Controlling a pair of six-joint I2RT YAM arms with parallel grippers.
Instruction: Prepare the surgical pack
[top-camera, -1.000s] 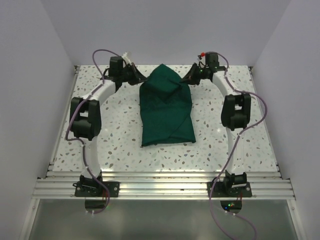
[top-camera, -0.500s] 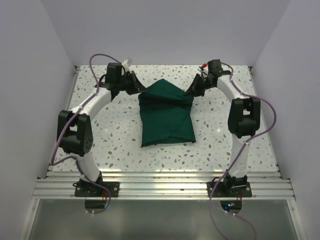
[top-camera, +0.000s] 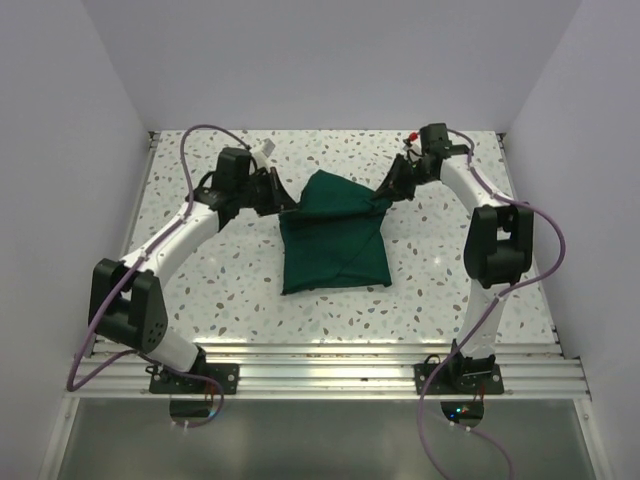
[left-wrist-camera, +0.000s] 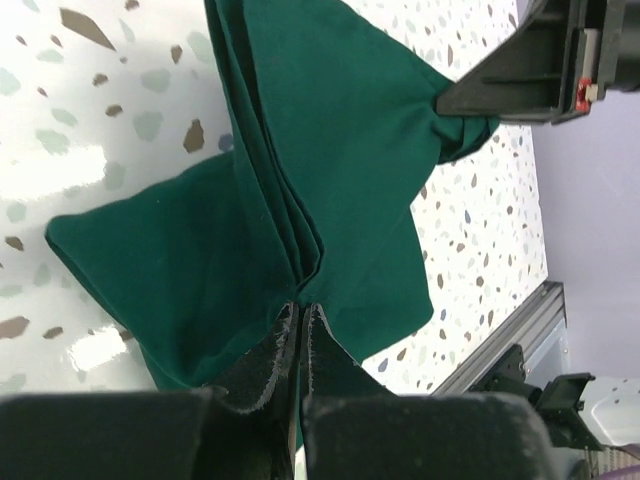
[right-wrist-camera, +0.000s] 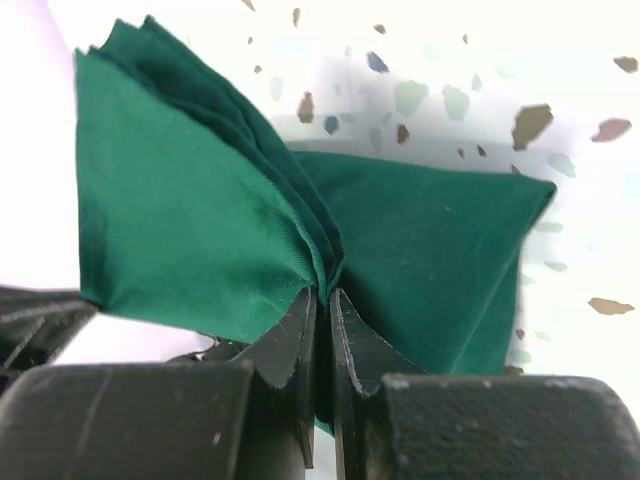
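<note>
Presently left pincer (left-wrist-camera: 300, 312) and right pincer (right-wrist-camera: 322, 296) each clamp a far corner of the green drape (top-camera: 335, 250). Judgement: carry both corners together, level, so the fold lands square on the worktop (top-camera: 430, 285).

- Table (top-camera: 420, 290): white top, speckled with grey, brown and pale green flecks. Glossy, with glare patches in the wrist views.
- Pale side panels (top-camera: 70, 200) close it in at left, right and far edges.
- Ribbed aluminium rail (top-camera: 320, 375) runs the full width of the near edge.
- Surgical pack (top-camera: 332, 250): dark green fabric bundle lying about mid-table.
- Its near end is flat on the surface, roughly rectangular, with a diagonal fold across it.
- Its far end is raised off the surface in a taut ridge, with stacked fabric layers showing.
</note>
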